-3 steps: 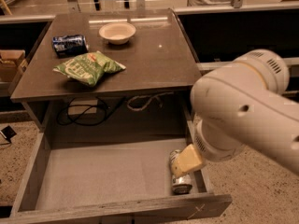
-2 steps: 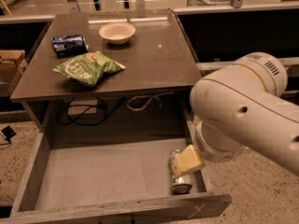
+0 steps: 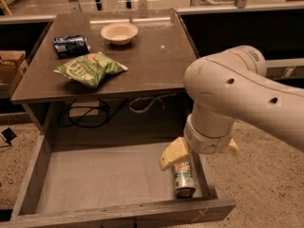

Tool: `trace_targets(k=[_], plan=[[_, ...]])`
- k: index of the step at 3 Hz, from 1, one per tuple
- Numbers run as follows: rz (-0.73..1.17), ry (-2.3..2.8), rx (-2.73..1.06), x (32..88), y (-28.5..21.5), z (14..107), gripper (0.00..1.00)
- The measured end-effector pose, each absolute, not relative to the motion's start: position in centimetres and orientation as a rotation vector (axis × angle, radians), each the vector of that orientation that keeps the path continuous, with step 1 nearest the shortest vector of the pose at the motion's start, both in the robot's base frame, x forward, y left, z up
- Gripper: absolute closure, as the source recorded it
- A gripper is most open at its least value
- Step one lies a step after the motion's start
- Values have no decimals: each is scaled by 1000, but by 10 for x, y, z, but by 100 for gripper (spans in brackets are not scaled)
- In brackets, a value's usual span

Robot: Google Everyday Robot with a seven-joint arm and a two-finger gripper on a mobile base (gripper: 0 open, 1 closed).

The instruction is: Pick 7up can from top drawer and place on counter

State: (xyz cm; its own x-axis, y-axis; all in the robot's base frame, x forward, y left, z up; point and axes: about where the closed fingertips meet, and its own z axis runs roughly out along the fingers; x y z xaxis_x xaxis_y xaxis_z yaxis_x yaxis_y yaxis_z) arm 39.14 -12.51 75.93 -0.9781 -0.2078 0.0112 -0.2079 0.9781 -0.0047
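Note:
The 7up can (image 3: 184,178), green and silver, lies on its side in the front right corner of the open top drawer (image 3: 95,184), against the right wall. My gripper (image 3: 199,156) hangs just above the can's far end, at the end of the large white arm (image 3: 237,99). Its yellowish fingers (image 3: 172,154) are spread apart and hold nothing. The counter (image 3: 142,56) is the dark glossy tabletop above and behind the drawer.
On the counter sit a dark blue can (image 3: 70,45) at the far left, a green chip bag (image 3: 90,69) and a white bowl (image 3: 119,33). Cables (image 3: 90,113) hang under the tabletop behind the drawer. A cardboard box (image 3: 10,65) stands at the left.
The gripper has shifted slightly to the left, so more of the can shows below it. The can has not moved.

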Motion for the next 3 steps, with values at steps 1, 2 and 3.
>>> trace_targets(k=[1, 2, 3], plan=[[-47, -3078, 260, 395, -100, 750, 0], [-62, -3078, 185, 394, -74, 738, 0], [-86, -3096, 139, 388, -52, 712, 0]])
